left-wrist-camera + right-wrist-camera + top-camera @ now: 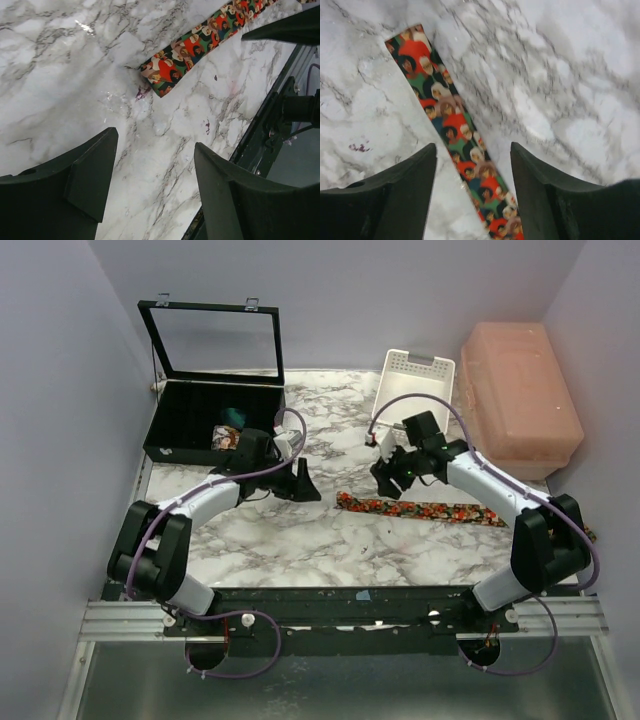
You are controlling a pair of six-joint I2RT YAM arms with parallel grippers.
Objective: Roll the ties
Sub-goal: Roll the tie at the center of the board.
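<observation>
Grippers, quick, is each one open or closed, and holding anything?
Left gripper: open, holding nothing.
Right gripper: open, holding nothing, above the flat tie.

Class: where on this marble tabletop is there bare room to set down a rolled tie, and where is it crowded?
Free: the table between the black case and white basket; also the strip between the flat tie and front rail. Crowded: the middle, where the left end effector and right end effector hover by the tie's end.
</observation>
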